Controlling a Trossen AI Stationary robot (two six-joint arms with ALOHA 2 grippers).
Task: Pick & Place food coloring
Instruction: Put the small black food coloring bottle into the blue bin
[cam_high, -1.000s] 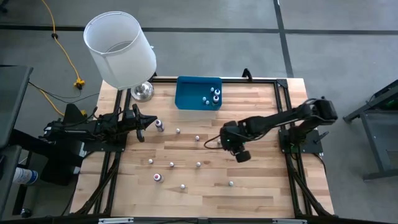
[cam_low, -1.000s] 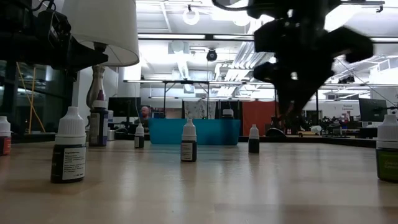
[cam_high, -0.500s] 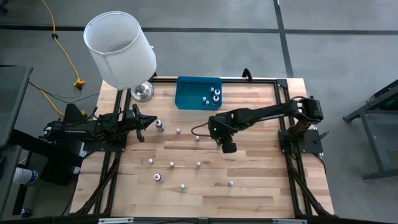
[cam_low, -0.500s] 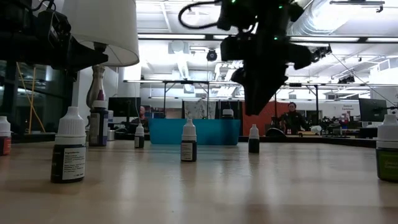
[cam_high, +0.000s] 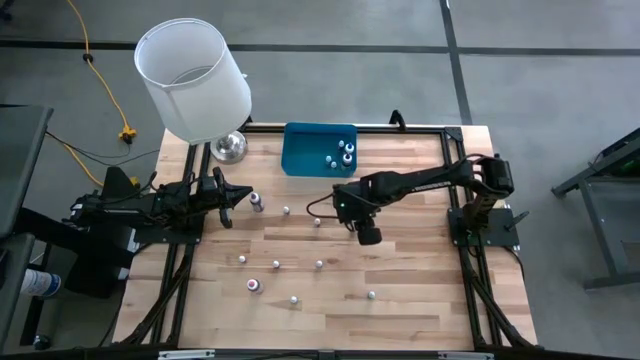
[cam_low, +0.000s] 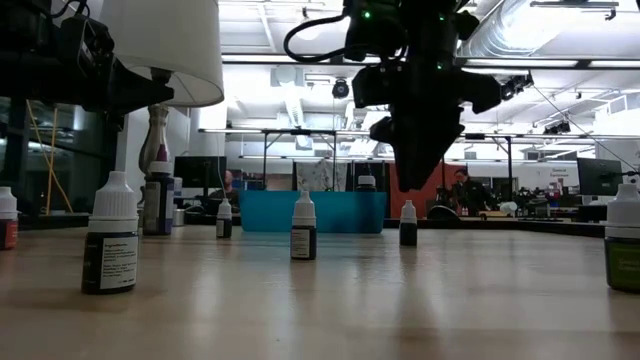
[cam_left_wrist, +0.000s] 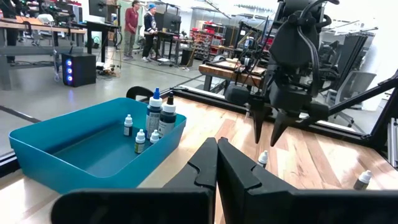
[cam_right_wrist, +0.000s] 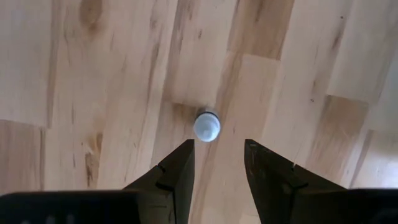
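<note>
Food coloring bottle (cam_right_wrist: 206, 126) stands upright on the desk (cam_high: 420, 290), directly under the right gripper (cam_high: 350, 213), which has been swung across above it, fingers parted and empty; a descent seems next. The left gripper (cam_high: 228, 197) is clenched at the desk's left edge.

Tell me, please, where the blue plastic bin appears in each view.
High view: blue plastic bin at the table's far edge, centre.
Low view: mid-background, behind the bottles.
Left wrist view: ahead of that arm.
Right wrist view: not in it.
Landmark: right pincer, beside it.
</note>
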